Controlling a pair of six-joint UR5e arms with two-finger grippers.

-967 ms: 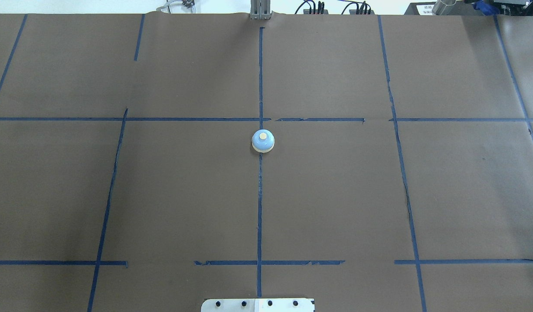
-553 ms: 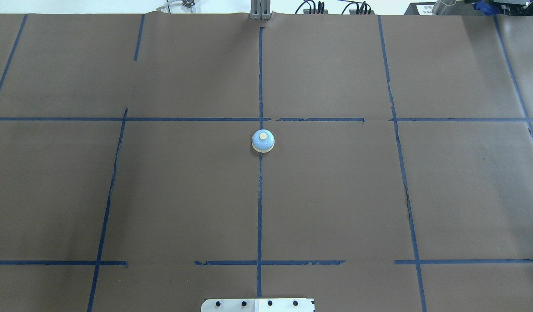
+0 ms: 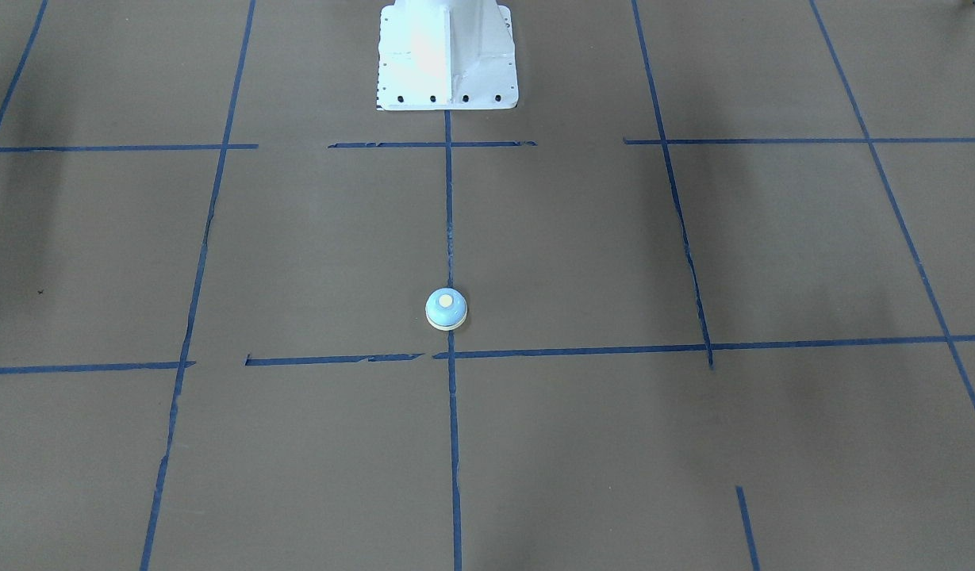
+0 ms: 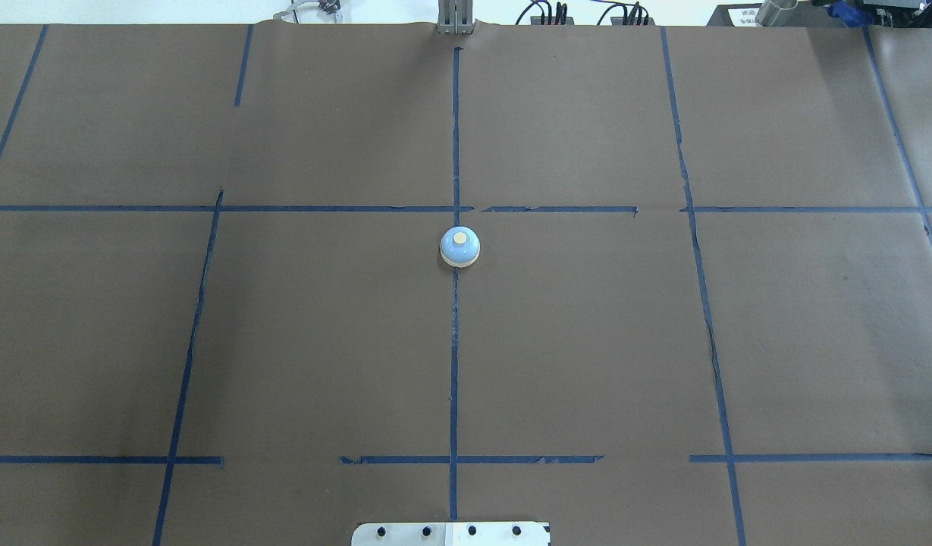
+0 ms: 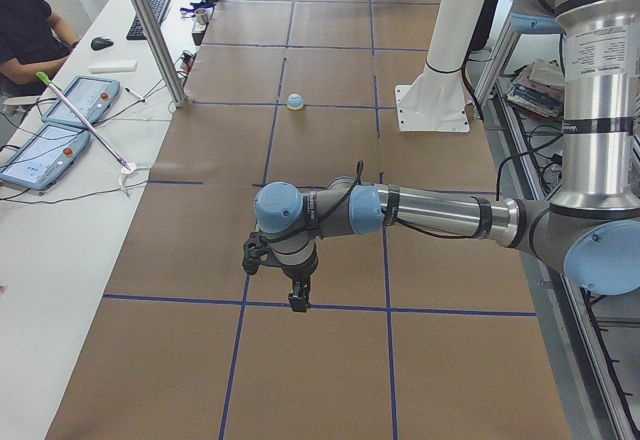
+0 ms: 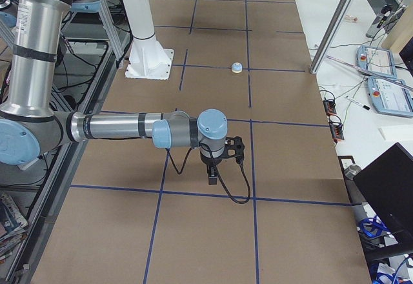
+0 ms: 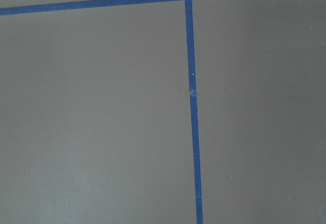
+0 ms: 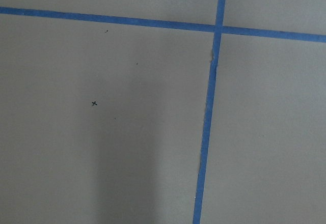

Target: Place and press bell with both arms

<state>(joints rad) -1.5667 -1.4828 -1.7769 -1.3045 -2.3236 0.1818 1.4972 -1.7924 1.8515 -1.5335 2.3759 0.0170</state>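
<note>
The light-blue bell with its cream button stands alone on the brown table at the centre tape line, just short of a tape crossing. It also shows in the front-facing view, the left view and the right view. My left gripper hangs over the table far from the bell, pointing down. My right gripper hangs the same way at the other end. Both show only in the side views, so I cannot tell if they are open or shut. The wrist views show only brown paper and blue tape.
The white mounting base stands at the robot's edge of the table. Blue tape lines grid the brown paper. A side table with tablets, a seated operator and an aluminium post lie beyond the far edge.
</note>
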